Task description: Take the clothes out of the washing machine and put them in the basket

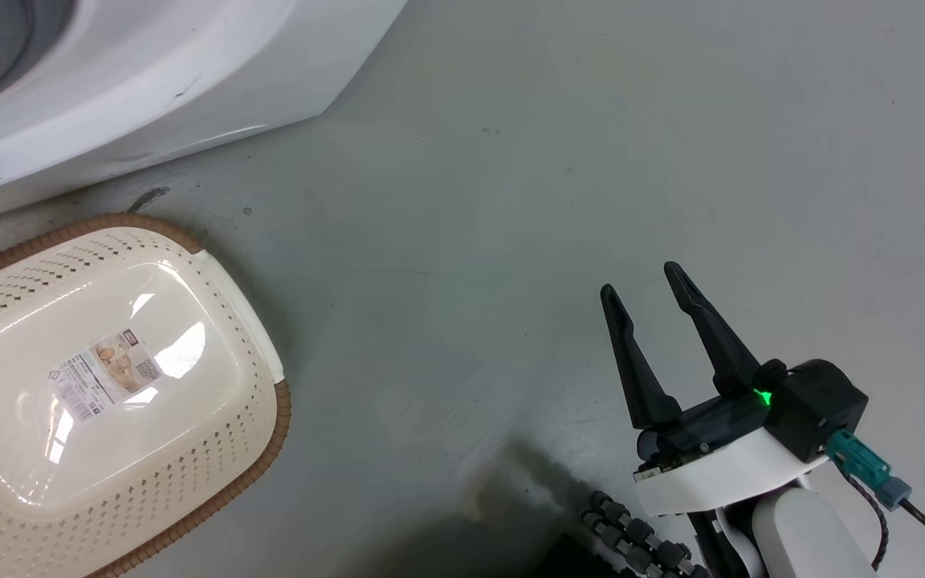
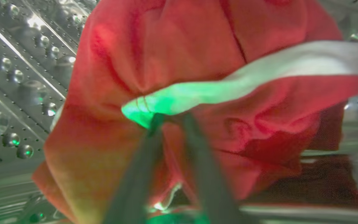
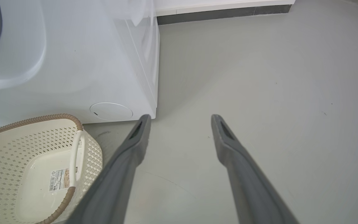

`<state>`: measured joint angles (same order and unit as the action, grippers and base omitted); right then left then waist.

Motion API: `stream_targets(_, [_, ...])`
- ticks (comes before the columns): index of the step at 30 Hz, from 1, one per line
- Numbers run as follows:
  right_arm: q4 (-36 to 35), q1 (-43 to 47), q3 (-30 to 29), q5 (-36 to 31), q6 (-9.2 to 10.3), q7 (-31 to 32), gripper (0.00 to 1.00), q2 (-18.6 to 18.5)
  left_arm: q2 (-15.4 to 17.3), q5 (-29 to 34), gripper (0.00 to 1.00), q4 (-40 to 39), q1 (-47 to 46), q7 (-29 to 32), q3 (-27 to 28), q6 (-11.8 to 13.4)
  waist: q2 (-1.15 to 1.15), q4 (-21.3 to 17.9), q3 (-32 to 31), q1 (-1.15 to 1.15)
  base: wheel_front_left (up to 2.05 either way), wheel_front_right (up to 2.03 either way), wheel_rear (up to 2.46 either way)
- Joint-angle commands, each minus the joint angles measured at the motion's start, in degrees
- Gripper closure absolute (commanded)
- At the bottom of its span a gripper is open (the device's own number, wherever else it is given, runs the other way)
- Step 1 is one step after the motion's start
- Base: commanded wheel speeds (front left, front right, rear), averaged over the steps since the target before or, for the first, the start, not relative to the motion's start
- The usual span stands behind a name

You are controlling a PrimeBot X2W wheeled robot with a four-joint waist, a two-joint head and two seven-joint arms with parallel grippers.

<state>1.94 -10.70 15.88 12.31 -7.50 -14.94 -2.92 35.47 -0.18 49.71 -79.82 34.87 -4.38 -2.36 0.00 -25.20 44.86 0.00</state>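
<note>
One washing machine (image 1: 149, 80), one basket (image 1: 270, 449) and two grippers show. Of the clothes (image 2: 182, 46), I count a single bunched red mass with one white stripe (image 2: 291, 59) across it; the picture is blurred, so whether it is one garment or more I cannot tell.

The clothes are inside the machine, against the perforated steel drum (image 2: 17, 62). The left gripper (image 2: 172, 119) is in there with them. Its two dark fingers are drawn near each other at the tips and seem to pinch the fabric just under the stripe, which glows green at that end.

The right gripper (image 1: 639, 281) hangs over the floor (image 1: 591, 160) with its fingers spread and nothing between them, well apart from the basket. One small green light (image 1: 764, 397) glows at its base.

The basket sits on the floor just in front of the machine, brown rim up, and the one paper label (image 1: 105, 373) on its bottom shows in full.

The floor is smooth pale grey, scuffed dark near the machine's foot. In the right wrist view it runs back to a white wall with a dark skirting strip (image 3: 222, 12) – and one round cover (image 3: 111, 111) sits low on the machine's front.
</note>
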Motion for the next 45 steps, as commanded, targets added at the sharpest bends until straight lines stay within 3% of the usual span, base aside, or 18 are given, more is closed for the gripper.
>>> stream_targets(1, [-0.01, -0.91, 0.20, 0.47, 0.02, -0.35, 0.00, 0.07, 0.28, -0.49, 1.00, -1.54, 1.82, 0.09, 0.44, 0.94, 0.00, -0.13, -0.22, 0.00, 0.00, 0.00, 0.00])
stream_targets(6, [0.57, -0.69, 0.17, 0.51, 0.02, -0.35, 0.00, 0.07, 0.56, -1.11, 1.00, -6.06, 5.63, -4.16, 0.79, 1.94, 0.00, -0.06, -1.51, 0.00, 0.00, 0.00, 0.00])
stream_targets(13, [1.31, 0.02, -0.76, -0.14, 0.02, -0.35, 0.00, 0.06, -0.84, -2.88, 1.00, -9.03, 11.68, -15.63, 1.74, 3.03, 0.00, 0.84, -5.68, 0.00, 0.00, 0.00, 0.00])
stream_targets(15, [1.70, 0.48, -1.19, -0.80, 0.02, -0.35, 0.00, 0.05, -1.70, -3.86, 1.00, -8.78, 13.86, -20.12, 2.13, 3.34, 0.00, 1.41, -7.57, 0.00, 0.00, 0.00, 0.00])
stream_targets(18, [2.77, 2.07, -2.20, -1.87, 0.02, -0.34, 0.00, 0.03, -4.46, -5.82, 1.00, -6.19, 19.11, -31.52, 2.87, 3.85, 0.00, 2.99, -13.61, 0.00, 0.00, 0.00, 0.00])
stream_targets(24, [4.07, 5.06, -3.83, -3.16, 0.03, -0.20, 0.00, 0.02, -8.58, -8.37, 1.00, -2.38, 25.50, -40.93, 3.37, 3.82, 0.00, 5.08, -21.77, 0.00, 0.00, 0.00, 0.00])
stream_targets(37, [2.70, 11.79, -6.76, -4.10, 0.02, 3.18, 0.00, 0.03, -13.37, -12.90, 1.00, 2.48, 36.98, -49.25, 4.85, 1.92, 0.00, 8.27, -35.24, 0.00, 0.00, 0.00, 0.00])
stream_targets(45, [0.16, 16.33, -8.66, -5.04, 0.02, 5.34, 0.00, 0.04, -16.59, -14.14, 1.00, -6.40, 47.05, -50.15, 6.35, 0.63, 0.00, 11.38, -41.49, 0.00, 0.00, 0.00, 0.00])
